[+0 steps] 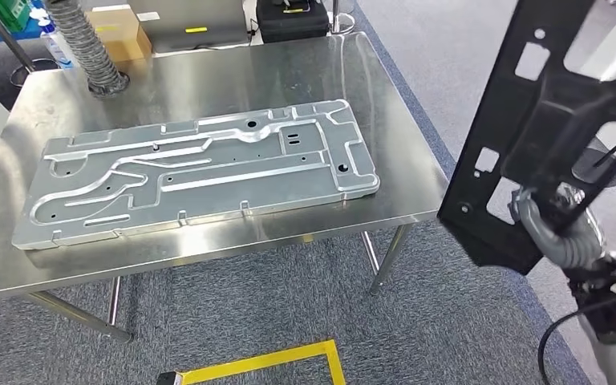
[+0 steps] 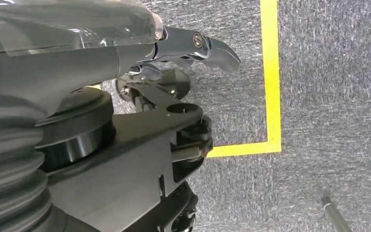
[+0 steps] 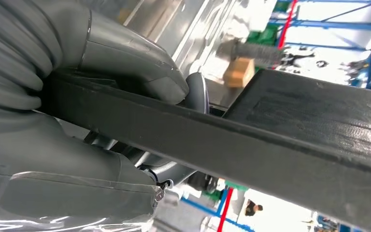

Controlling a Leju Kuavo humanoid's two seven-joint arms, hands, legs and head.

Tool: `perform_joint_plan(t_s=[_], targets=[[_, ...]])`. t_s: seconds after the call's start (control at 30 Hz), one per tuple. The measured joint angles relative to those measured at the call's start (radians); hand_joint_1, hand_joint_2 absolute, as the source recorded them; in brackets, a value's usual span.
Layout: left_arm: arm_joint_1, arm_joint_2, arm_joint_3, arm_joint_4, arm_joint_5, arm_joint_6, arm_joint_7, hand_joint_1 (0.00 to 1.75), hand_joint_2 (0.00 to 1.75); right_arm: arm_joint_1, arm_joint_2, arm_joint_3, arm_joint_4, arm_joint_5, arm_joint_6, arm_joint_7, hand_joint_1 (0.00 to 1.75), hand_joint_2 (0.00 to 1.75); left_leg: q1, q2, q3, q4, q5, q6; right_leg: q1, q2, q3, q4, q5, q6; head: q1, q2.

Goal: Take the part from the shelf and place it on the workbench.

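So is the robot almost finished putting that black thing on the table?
Partway. The right hand already grips the black part, so the pickup looks done. The part hangs in the air beside the workbench, which holds a silver plate. Setting it down is left.

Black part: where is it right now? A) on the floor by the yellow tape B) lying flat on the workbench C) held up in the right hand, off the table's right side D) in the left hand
C: the right hand grips the black part upright in the air beside the workbench, not on it.

Grey ribbed wrist cover (image 3: pixel 9 53), grey fingers (image 2: pixel 212 48)
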Motion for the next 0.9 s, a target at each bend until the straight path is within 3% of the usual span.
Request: perform_joint_plan(t_s=[0.07,0.1,0.13,0.27,0.33,0.4,0.43,0.47,0.5,0.57,0.6,0.67,0.8,0.83,0.9], targets=[[-0.002,0.000,0.000,0.000,0.000,0.000,0.000,0.00,1.75,-0.098,-0.032,0.029,0.064,0.003,0.016,0.018,1.75,1.75,0.003,0.002,0.056,-0.139,0.080,0.001,-0.003,0.002,0.006,0.003,-0.005,0.009,0.000,0.000],[-0.004,0.000,0.000,0.000,0.000,-0.001,0.001,0.00,1.75,-0.156,-0.048,0.049,0.103,0.005,0.030,0.023,1.75,1.75,0.002,0.003,0.079,-0.197,0.104,0.004,-0.002,0.005,0.007,0.005,-0.007,0.015,0.000,0.000],[-0.005,-0.001,0.000,0.000,0.000,-0.001,0.003,0.00,1.75,-0.220,-0.063,0.074,0.148,0.011,0.046,0.026,1.75,1.75,0.001,0.004,0.093,-0.233,0.114,0.009,-0.001,0.006,0.005,0.006,-0.007,0.022,0.000,0.000],[-0.013,-0.002,0.000,0.000,0.002,-0.013,0.012,0.00,1.75,-0.498,-0.093,0.217,0.358,0.102,0.069,0.011,1.75,1.75,-0.002,0.005,0.096,-0.257,0.123,0.037,-0.004,0.004,-0.003,0.008,-0.007,0.048,0.000,0.000],[-0.020,-0.005,0.000,0.000,0.005,-0.023,0.011,0.00,1.75,-0.643,-0.086,0.303,0.482,0.177,0.048,-0.007,1.75,1.75,0.000,0.005,0.097,-0.266,0.130,0.048,-0.005,-0.002,-0.039,0.081,-0.048,0.052,0.000,0.000],[-0.024,-0.008,0.000,0.000,0.007,-0.030,0.010,0.00,1.75,-0.790,-0.056,0.399,0.622,0.267,0.005,-0.029,1.75,1.75,-0.004,0.005,0.095,-0.266,0.131,0.052,-0.002,-0.004,-0.111,0.223,-0.106,0.053,0.000,0.000],[-0.024,-0.009,-0.001,0.000,0.008,-0.031,0.010,0.00,1.75,-0.855,-0.032,0.447,0.691,0.312,-0.022,-0.041,1.75,1.75,-0.006,0.005,0.096,-0.265,0.130,0.052,-0.001,-0.004,-0.140,0.278,-0.118,0.053,0.000,0.000],[-0.025,-0.010,-0.001,0.000,0.008,-0.032,0.009,0.00,1.75,-0.912,-0.005,0.493,0.755,0.357,-0.050,-0.051,1.75,1.75,-0.007,0.006,0.097,-0.263,0.130,0.053,0.000,-0.004,-0.153,0.297,-0.111,0.052,0.000,0.000],[-0.027,-0.010,-0.001,0.000,0.008,-0.031,0.009,0.00,1.75,-0.962,0.021,0.536,0.810,0.401,-0.077,-0.063,1.75,1.75,-0.008,0.005,0.098,-0.261,0.128,0.053,0.000,-0.004,-0.146,0.273,-0.082,0.048,0.000,0.000],[-0.031,-0.012,-0.002,0.000,0.007,-0.031,0.007,0.00,1.75,-1.048,0.073,0.620,0.901,0.489,-0.128,-0.086,1.75,1.75,-0.009,0.002,0.100,-0.256,0.123,0.049,0.002,-0.003,-0.089,0.140,-0.005,0.038,0.000,0.000],[-0.033,-0.013,-0.003,0.000,0.006,-0.031,0.005,0.00,1.75,-1.086,0.099,0.661,0.939,0.539,-0.159,-0.100,1.75,1.75,-0.010,0.000,0.099,-0.253,0.121,0.046,0.005,-0.003,-0.063,0.077,0.020,0.033,0.000,0.000],[-0.035,-0.015,-0.004,0.000,0.001,-0.032,-0.002,0.00,1.75,-1.146,0.148,0.746,0.999,0.662,-0.244,-0.121,1.75,1.75,-0.011,-0.002,0.093,-0.250,0.120,0.037,0.013,-0.003,-0.041,0.020,0.027,0.024,0.000,0.000],[-0.037,-0.018,-0.012,0.000,-0.014,-0.049,-0.030,0.00,1.75,-1.190,0.246,0.927,1.070,0.909,-0.434,-0.124,1.75,1.75,-0.007,-0.001,0.082,-0.228,0.100,0.011,0.010,-0.003,-0.029,0.000,0.027,0.005,0.000,0.000],[-0.038,-0.019,-0.016,0.000,-0.017,-0.055,-0.035,0.00,1.75,-1.189,0.270,0.963,1.084,0.941,-0.464,-0.121,1.75,1.75,-0.006,-0.001,0.064,-0.188,0.079,0.004,0.007,-0.003,-0.024,-0.005,0.028,0.000,0.000,0.000],[-0.039,-0.019,-0.025,0.000,-0.024,-0.065,-0.039,0.00,1.75,-1.180,0.315,1.019,1.110,0.992,-0.520,-0.115,1.75,1.75,0.000,0.000,-0.003,-0.056,0.024,-0.007,0.007,-0.004,-0.022,-0.006,0.026,-0.005,0.000,0.000]])
